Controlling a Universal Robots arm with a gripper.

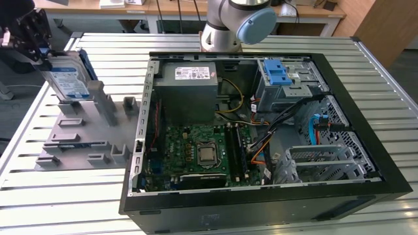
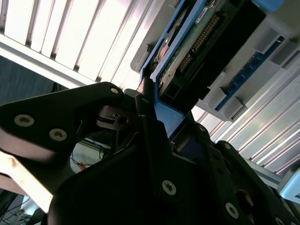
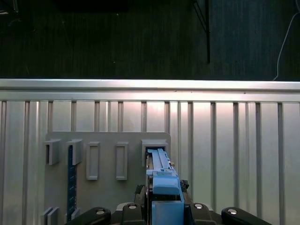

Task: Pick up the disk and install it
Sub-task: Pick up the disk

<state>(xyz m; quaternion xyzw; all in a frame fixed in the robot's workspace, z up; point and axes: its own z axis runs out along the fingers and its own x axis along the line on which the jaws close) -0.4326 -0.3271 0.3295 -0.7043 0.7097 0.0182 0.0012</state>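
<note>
Upper left of exterior view: pinching disk (image 1: 68, 78) top edge with gripper (image 1: 42, 50), seemingly seated in rack (image 1: 85, 147) slot. Pick-up stage; likely needs straight, untilted pull clear of slot walls.

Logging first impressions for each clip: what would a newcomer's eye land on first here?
The open black computer case in the middle of the slatted table, its green motherboard laid bare, draws the eye first. Next, at the exterior view's left, the gripper clamps the top of the disk, which stands upright at a slot of the grey holder plate.
</note>
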